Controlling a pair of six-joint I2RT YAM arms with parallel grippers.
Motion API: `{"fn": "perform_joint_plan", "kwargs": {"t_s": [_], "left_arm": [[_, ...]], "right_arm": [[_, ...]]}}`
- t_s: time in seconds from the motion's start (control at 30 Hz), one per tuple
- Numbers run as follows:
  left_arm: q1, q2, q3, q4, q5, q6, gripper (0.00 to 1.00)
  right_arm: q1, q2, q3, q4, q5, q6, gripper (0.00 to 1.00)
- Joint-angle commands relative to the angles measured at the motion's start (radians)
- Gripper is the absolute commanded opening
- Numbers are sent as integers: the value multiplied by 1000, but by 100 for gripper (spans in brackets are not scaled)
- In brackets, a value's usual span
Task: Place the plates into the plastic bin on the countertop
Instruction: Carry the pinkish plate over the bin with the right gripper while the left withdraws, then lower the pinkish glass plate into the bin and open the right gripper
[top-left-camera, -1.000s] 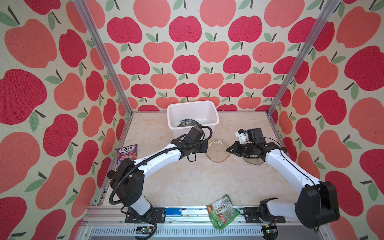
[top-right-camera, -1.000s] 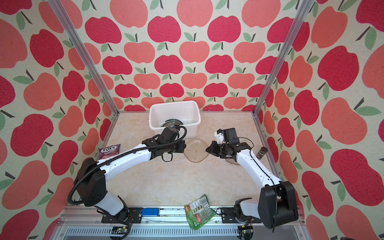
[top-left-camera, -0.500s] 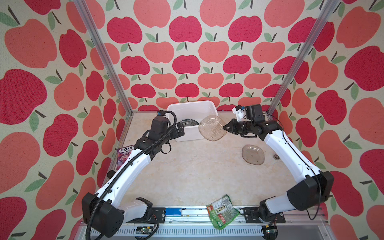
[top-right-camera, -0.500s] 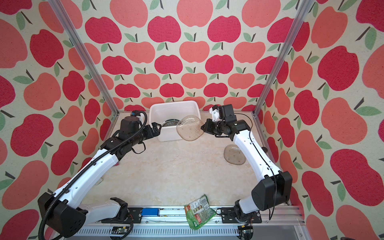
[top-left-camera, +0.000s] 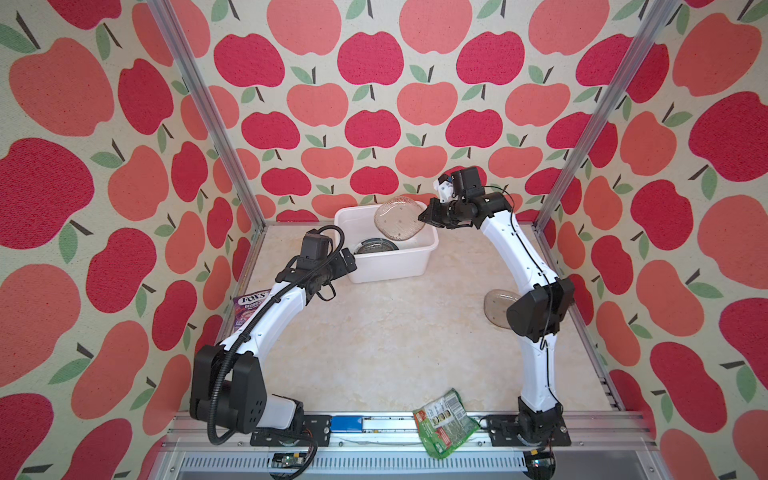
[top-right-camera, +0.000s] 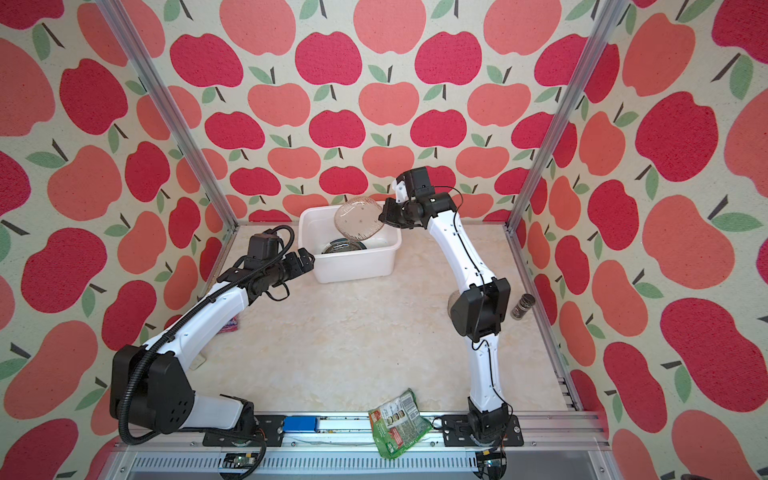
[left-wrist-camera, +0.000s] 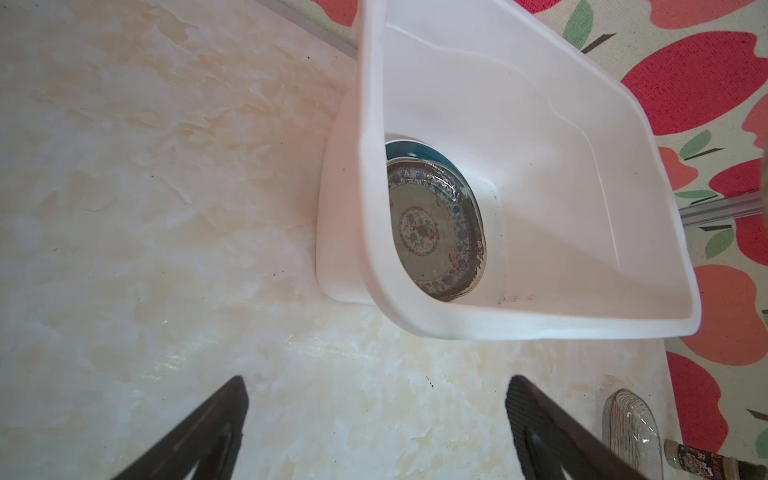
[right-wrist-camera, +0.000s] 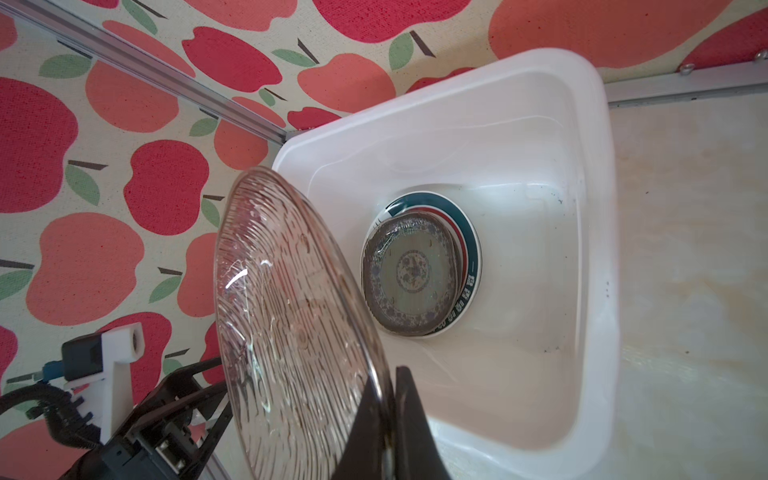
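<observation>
Pinching a tilted glass plate (top-left-camera: 398, 218) above the plastic bin (top-left-camera: 395, 268), right fingers (right-wrist-camera: 409, 436); left fingers (left-wrist-camera: 199, 432) spread beside it.

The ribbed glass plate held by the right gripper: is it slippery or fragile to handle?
Probably slippery: the glass plate is glossy, and the right gripper pinches only its rim. Likely fragile: it hangs tilted over the plastic bin and its stacked plates, so a drop might chip it. It seems stiff, not bending.
</observation>
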Motion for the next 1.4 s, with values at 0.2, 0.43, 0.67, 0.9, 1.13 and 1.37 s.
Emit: {"fn": "perform_joint_plan", "kwargs": {"t_s": [0.2,0.43,0.67,0.9,1.13,1.37], "left_arm": [[48,211,138,75,126,-9,99],[46,180,137,138,146,-27,99],[74,225,186,161,125,-33,99],[91,406,320,178,190,-52,97],[92,462,357,166,211,-49,68],[79,393,302,160,227,-49,2]], "right_arm": [[5,140,183,-134,20,-19,0],[-15,143,147,-83,-23,6,0],[-41,194,166,-15,-84,65,0],[-32,240,212,-7,-92,86,0],[-23,247,213,-21,-86,81,0],[0,241,211,-55,-66,55,0]]}}
